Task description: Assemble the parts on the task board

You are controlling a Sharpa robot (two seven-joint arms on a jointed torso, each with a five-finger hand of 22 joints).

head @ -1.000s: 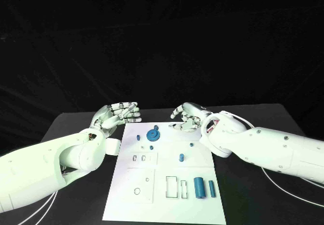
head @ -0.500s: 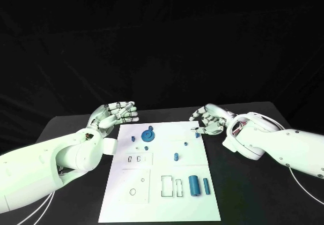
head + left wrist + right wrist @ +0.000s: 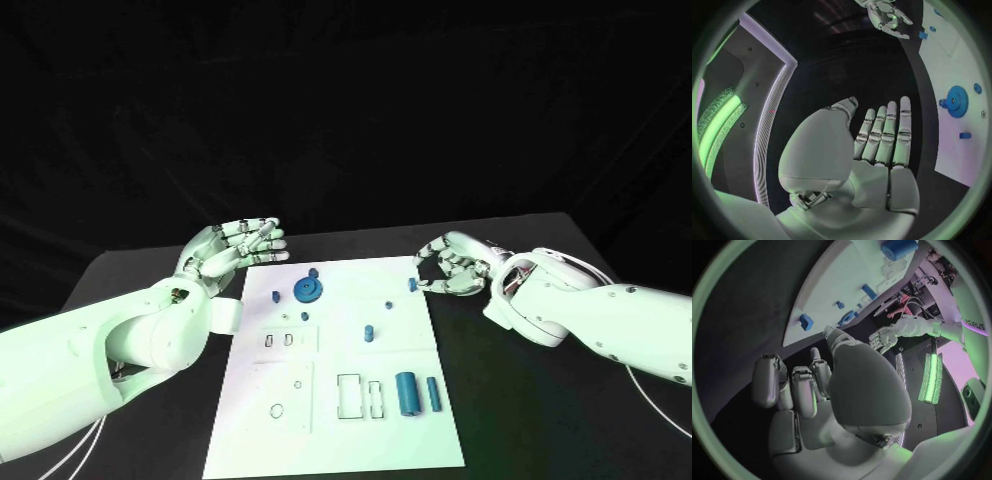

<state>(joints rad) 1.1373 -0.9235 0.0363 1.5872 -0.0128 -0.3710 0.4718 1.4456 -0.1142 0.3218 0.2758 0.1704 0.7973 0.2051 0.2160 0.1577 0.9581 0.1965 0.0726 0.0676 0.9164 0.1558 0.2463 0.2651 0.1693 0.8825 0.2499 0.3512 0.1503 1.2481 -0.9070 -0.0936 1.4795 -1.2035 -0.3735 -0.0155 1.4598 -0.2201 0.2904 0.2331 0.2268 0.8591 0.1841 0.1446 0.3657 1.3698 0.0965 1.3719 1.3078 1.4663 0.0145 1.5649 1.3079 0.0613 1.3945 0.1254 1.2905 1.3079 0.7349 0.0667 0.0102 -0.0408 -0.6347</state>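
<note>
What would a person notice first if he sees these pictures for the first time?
The white task board lies in the middle of the black table, with small blue parts on it. There is a blue gear near the board's far edge, and two blue cylinders lie side by side near its right edge. The left hand and the right hand hang at the board's far corners, holding nothing.

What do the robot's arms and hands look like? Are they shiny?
Both arms have smooth, rounded white shells, with thin white cables trailing near them. The left hand and right hand are pale and mostly matte, with many segmented fingers and darker bands between the segments.
</note>
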